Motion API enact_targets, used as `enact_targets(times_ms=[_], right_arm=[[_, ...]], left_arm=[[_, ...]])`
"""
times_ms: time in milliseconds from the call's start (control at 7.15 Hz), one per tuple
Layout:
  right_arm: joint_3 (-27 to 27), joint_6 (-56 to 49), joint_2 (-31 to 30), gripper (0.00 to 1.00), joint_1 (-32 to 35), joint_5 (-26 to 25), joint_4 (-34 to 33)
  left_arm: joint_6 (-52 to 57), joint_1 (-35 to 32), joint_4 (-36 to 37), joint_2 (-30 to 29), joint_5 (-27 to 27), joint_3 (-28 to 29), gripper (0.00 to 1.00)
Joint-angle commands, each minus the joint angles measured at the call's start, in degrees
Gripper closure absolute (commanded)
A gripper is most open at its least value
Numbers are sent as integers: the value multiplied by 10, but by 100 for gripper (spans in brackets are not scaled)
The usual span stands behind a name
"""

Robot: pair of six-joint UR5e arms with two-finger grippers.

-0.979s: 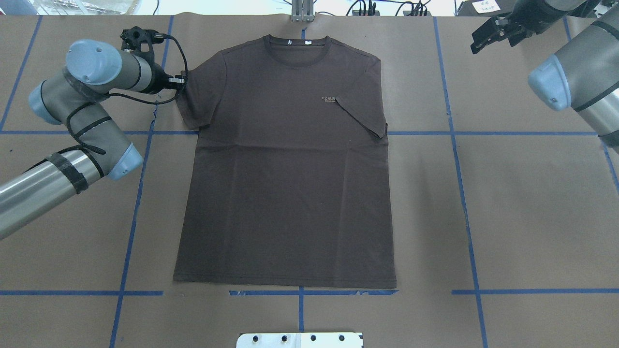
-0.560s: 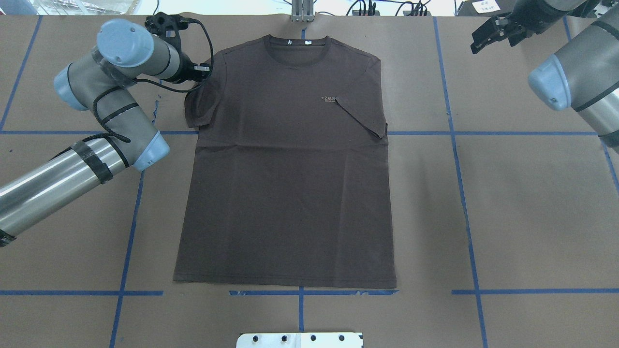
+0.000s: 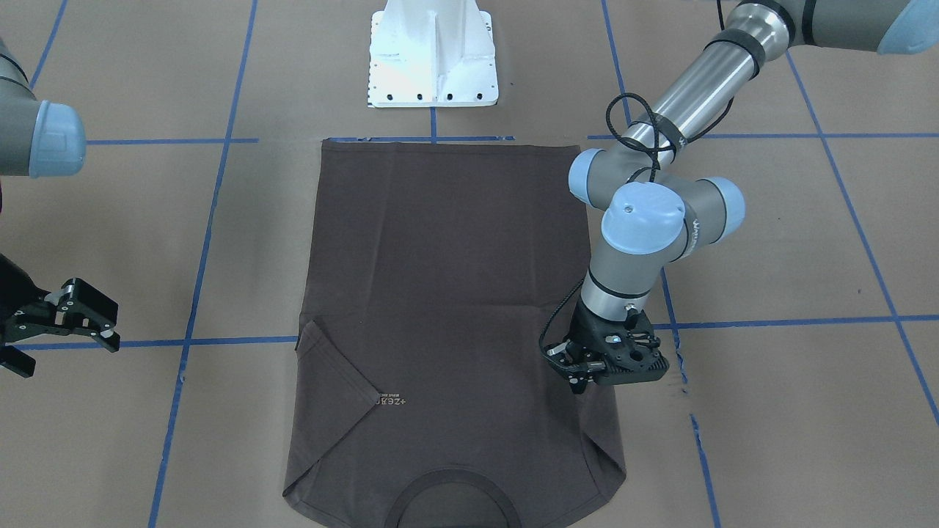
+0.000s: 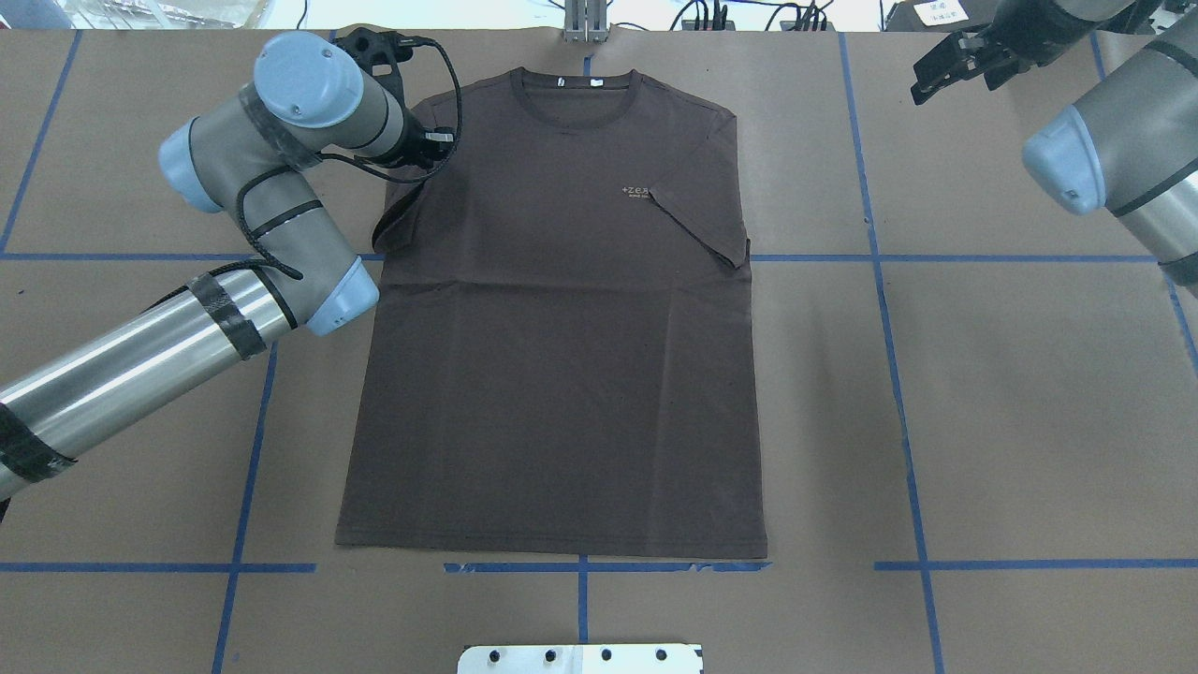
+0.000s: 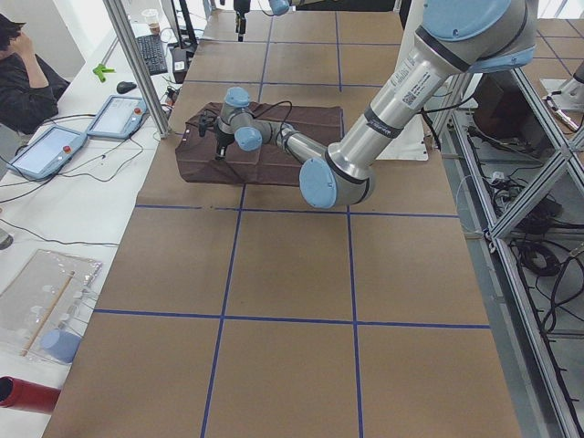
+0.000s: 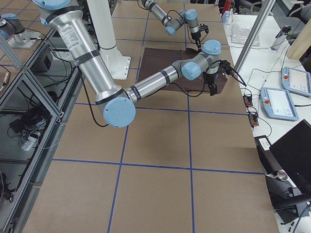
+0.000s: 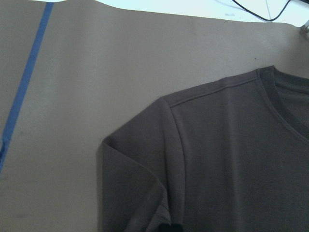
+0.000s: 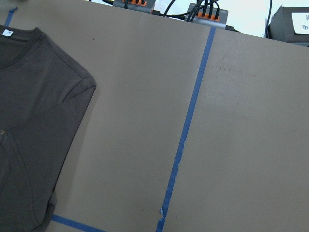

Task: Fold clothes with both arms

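I am pinching the T-shirt's (image 4: 562, 356) last loose sleeve (image 4: 401, 204) with the left gripper (image 3: 581, 377). The right gripper (image 4: 928, 75) is hanging open and empty, off the T-shirt. Other sleeve (image 4: 702, 225) done, body folds pending.

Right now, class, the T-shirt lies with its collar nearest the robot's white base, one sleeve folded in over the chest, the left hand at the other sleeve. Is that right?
No: the hem of the T-shirt, not its collar, lies nearest the white base, as the overhead exterior view shows. The rest holds.
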Motion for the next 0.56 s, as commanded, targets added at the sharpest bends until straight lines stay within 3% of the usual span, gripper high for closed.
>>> enact_targets(times_ms=[0,140,280,420], right_arm=[[0,1,-1,0,0,0,0],[-1,3,-1,0,-1,0,0],[-1,6,-1,0,-3,-1,0],[4,8,0,0,-6,-3,1]], left_arm=[[-15,10,9,-7,1,-1,100],[-21,13,9,-7,1,0,100],[-5,13,6,-2,1,-2,2],[26,13,8,-2,-3,-15,0]])
